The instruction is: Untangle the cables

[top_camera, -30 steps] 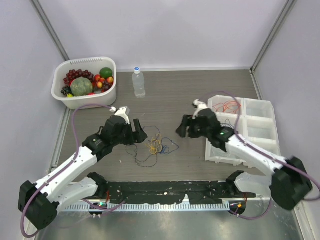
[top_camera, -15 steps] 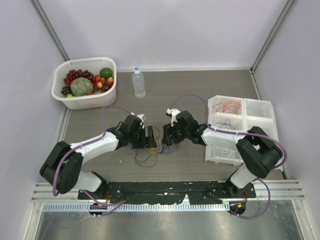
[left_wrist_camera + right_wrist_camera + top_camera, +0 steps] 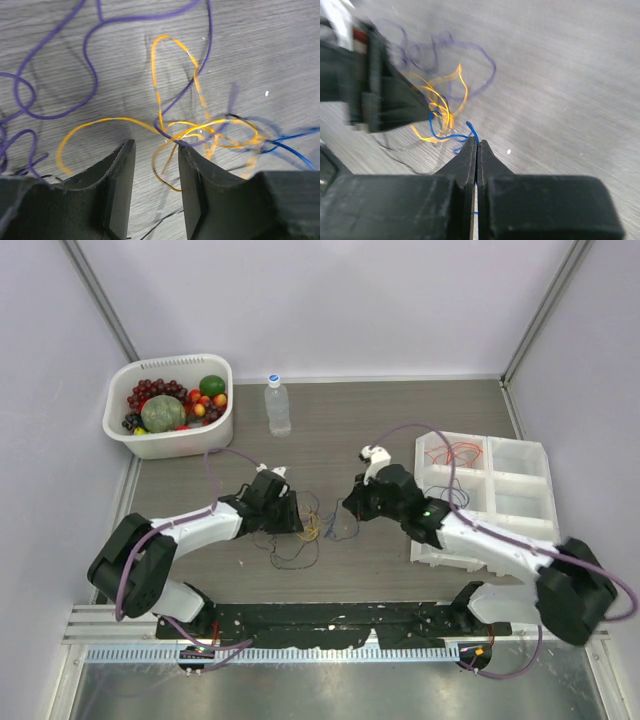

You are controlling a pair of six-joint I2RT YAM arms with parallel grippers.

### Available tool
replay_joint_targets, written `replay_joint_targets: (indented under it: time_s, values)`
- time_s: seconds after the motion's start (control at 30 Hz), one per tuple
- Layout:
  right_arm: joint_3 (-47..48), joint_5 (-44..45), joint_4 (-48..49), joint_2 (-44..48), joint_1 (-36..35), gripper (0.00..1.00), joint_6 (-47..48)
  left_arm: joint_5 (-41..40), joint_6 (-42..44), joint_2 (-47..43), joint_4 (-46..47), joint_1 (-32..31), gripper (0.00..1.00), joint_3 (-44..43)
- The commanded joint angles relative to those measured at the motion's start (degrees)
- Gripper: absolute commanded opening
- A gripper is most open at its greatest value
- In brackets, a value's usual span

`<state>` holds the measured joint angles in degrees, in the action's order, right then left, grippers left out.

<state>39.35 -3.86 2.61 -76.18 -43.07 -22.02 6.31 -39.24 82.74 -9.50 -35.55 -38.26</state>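
The right gripper point(image 3: 476, 146) pinches the blue cable point(image 3: 443, 136), which runs ahead and leftward into the knotted cables point(image 3: 440, 106), where the spread left gripper point(image 3: 156, 149) straddles an orange cable point(image 3: 153, 70) at its fingertips.

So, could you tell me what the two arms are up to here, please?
They are working on a tangle of thin cables on the table. The right hand is shut on a blue cable at the knot's edge. The left hand is open, its fingers either side of where the orange cable and purple cable cross. The knot is not yet undone.
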Motion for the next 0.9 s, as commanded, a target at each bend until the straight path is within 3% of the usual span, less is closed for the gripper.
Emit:
replay_joint_targets:
  time_s: [0.0, 0.2, 0.37, 0.53, 0.63, 0.73, 0.87]
  values:
    - [3.08, 9.56, -6.00, 18.57, -0.26, 0.01, -0.65, -5.86, 2.06, -2.23, 0.36, 1.36, 0.41, -0.23]
    - [11.95, 14.22, -13.85, 27.92, -0.26, 0.01, 0.75, -7.69, 2.86, -2.93, -2.10, 5.40, 0.25, -1.12]
    - [18.47, 17.74, -17.29, 28.98, -0.26, 0.01, 1.37, -15.17, 4.79, -12.85, -5.44, 5.75, 0.17, 0.46]
    - [19.19, 28.79, -15.62, 32.76, -0.17, 0.01, 2.25, -21.33, 5.93, -21.37, -10.45, 6.63, 0.08, 0.56]
    - [18.57, 36.80, -17.98, 31.54, -0.17, 0.01, 0.41, -19.24, 6.81, -26.12, -11.59, 6.63, 0.19, -0.06]
    - [18.65, 45.57, -23.24, 29.34, -0.17, 0.01, -1.79, -15.63, 7.08, -30.17, -11.42, 6.63, 0.45, -1.29]
    - [17.60, 56.30, -28.87, 28.19, 1.40, 0.01, -6.36, -8.70, 9.27, -31.85, -9.41, 6.63, 0.64, -3.92]
